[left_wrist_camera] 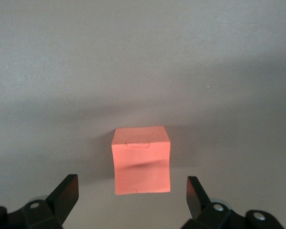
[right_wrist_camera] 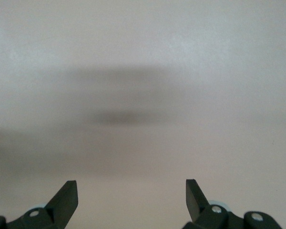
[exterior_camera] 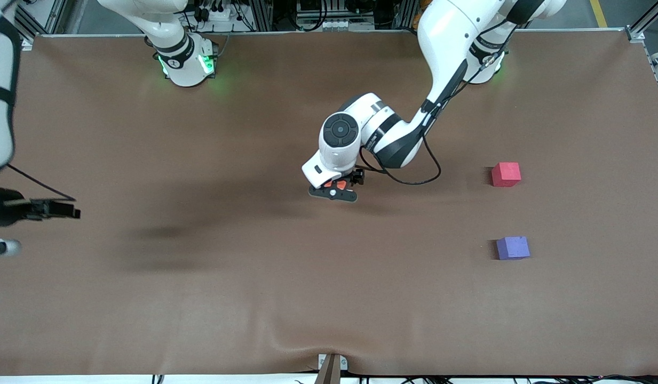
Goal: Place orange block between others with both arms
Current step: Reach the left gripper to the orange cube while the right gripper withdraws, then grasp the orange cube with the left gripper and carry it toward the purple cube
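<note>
The orange block rests on the brown table near its middle. In the front view only slivers of the orange block show under the left hand. My left gripper hangs just over it, open; in the left wrist view the left gripper has a finger on each side of the cube, both apart from it. The red-pink cube and the blue-purple cube sit toward the left arm's end, the blue-purple one nearer the front camera. My right gripper is open over bare table at the right arm's end; the right wrist view shows the right gripper with nothing between its fingers.
A brown cloth covers the table. A small metal bracket sits at the table edge nearest the front camera. A black cable loops from the left arm's wrist. A gap of bare cloth separates the two cubes.
</note>
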`<state>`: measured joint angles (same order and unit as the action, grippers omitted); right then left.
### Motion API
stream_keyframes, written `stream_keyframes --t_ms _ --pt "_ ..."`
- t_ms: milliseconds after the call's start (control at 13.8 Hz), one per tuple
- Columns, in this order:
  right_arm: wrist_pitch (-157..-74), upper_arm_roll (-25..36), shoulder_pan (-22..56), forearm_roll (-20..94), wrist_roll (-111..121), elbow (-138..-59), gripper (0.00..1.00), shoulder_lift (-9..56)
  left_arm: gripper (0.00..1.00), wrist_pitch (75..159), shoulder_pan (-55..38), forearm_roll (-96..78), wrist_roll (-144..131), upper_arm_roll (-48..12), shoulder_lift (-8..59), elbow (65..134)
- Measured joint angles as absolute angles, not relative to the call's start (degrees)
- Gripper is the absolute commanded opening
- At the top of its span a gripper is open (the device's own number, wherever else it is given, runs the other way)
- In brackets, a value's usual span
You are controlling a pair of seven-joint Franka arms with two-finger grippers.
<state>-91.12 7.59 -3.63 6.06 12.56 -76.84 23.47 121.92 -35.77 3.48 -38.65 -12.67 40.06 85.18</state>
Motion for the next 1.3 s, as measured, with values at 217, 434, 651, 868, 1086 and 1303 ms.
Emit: stream_keyframes --t_ms 217,434,651,868,1086,1303 --pt "-89.3 7.5 -3.6 5.3 11.9 -82.2 1.0 15.8 1.0 123.9 -35.9 3.5 -40.3 -12.6 41.9 85.2" --pt "-85.8 7.1 -3.5 5.2 6.2 -83.9 1.0 9.3 1.0 126.5 -36.7 3.5 -42.2 -12.6 43.9 85.1" --pt "-83.3 6.0 -1.6 5.1 -0.8 -83.8 1.0 5.1 0.57 126.9 -37.0 3.5 -44.3 -12.6 45.0 85.2" --pt "-81.1 6.1 -1.0 4.6 -2.0 -83.7 1.0 3.2 0.0 126.6 -37.0 3.5 -44.8 -12.5 45.3 85.8" --pt "-81.8 6.0 -1.0 3.9 -2.0 -83.8 1.0 3.5 0.0 124.3 -36.7 3.7 -44.9 -11.9 44.9 85.5" --pt "-83.8 5.9 -0.9 2.4 -2.0 -83.8 1.0 3.8 0.0 119.7 -30.9 8.5 -43.6 -10.1 40.4 84.5"
